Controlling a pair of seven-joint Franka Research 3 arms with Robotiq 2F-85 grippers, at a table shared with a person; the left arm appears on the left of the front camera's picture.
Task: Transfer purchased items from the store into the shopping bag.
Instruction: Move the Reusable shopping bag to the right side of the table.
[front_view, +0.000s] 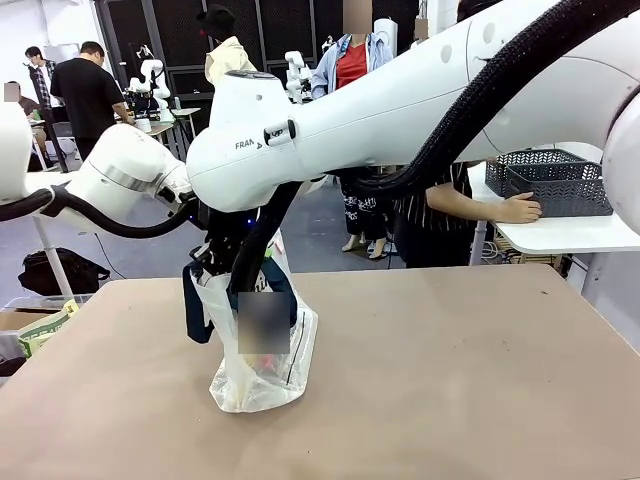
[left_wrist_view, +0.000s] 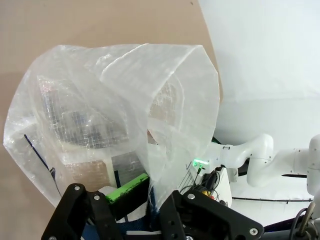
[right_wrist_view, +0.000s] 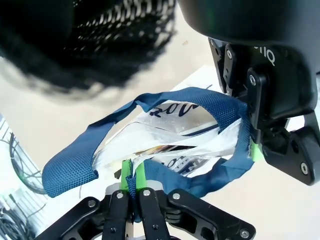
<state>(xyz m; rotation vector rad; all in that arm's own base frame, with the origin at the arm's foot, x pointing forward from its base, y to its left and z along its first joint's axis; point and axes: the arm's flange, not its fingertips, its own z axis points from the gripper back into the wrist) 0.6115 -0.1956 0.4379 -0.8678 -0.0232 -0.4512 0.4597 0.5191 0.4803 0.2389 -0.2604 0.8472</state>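
Bag (front_view: 262, 345) stands upright on the worktop (front_view: 450, 380), mouth up, directly below both arms. Right gripper (right_wrist_view: 132, 182) pinches one blue handle (right_wrist_view: 165, 102); left gripper (right_wrist_view: 252, 145) clamps the other. Basket (front_view: 550, 182) sits well apart, far right.

Translucent white shopping bag (front_view: 262, 350), navy handles (right_wrist_view: 150, 145)

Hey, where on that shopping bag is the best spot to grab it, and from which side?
Grip the navy handle of the shopping bag from above: the straps hang down over the limp film, thin enough to pinch, as the right gripper does.
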